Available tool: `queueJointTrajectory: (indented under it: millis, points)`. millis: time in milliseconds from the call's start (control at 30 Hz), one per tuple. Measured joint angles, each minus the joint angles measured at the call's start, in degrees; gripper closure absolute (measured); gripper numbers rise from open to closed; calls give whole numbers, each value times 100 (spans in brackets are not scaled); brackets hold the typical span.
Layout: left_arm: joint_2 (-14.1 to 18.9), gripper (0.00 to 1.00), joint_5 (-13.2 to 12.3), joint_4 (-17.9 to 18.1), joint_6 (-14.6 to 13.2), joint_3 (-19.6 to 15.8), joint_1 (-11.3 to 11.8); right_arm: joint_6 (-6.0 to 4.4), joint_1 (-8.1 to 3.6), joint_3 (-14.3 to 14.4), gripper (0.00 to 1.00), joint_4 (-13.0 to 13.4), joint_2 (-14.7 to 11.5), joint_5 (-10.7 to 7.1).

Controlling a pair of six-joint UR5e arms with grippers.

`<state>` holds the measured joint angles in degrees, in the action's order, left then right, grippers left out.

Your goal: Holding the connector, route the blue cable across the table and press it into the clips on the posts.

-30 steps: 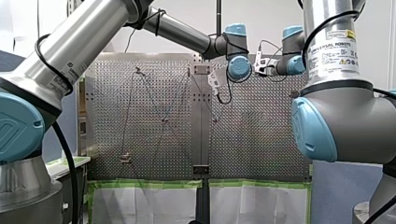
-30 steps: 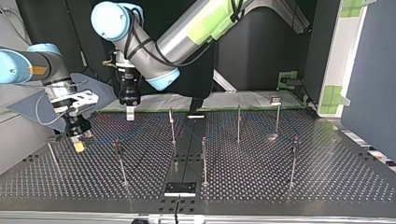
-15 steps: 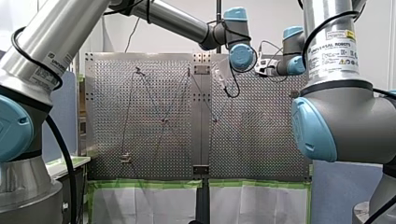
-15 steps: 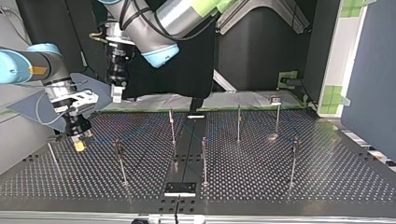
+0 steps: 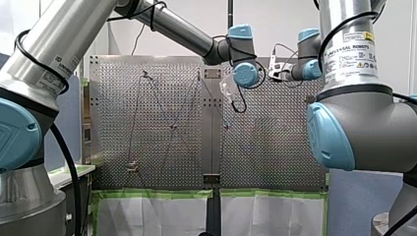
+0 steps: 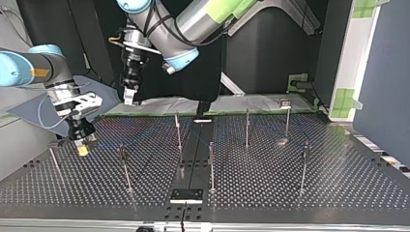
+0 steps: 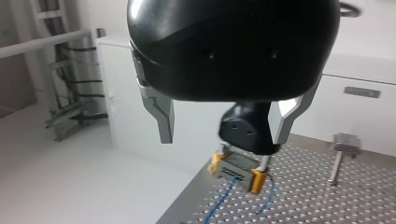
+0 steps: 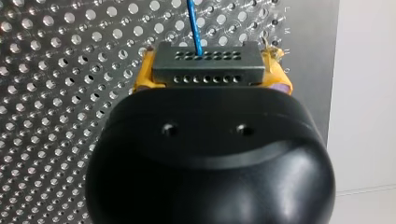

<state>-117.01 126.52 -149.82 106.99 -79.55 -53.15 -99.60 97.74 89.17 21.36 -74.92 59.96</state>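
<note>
My left arm [image 5: 167, 24] reaches way over past the middle. Its wrist is bent so the left claw [image 6: 128, 98] points straight down, hanging high in the air with its metal fingers [image 7: 161, 116] spread wide. My right arm [image 6: 19, 67] comes in at the top view's left. The right claw [image 6: 83, 149] aims down too, much lower, with its yellow pads [image 8: 279, 77] pinched tight on the connector [image 8: 205, 63].

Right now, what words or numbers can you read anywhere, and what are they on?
"UNIVERSAL ROBOTS": on the white label on my right arm.
The smaller print on that label: too small to read.
The sticker on my left arm: too blurred to read.
</note>
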Motion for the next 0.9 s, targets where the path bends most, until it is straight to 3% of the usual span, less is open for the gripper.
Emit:
queueJointTrajectory:
  millis: [333,900]
  points:
    - [0,0,-20,517,-487,-517,-18,0,20,1,100,1,4,0]
    - [1,0,-27,1348,-548,-1344,-8,-4,24,1,100,-4,8,-9]
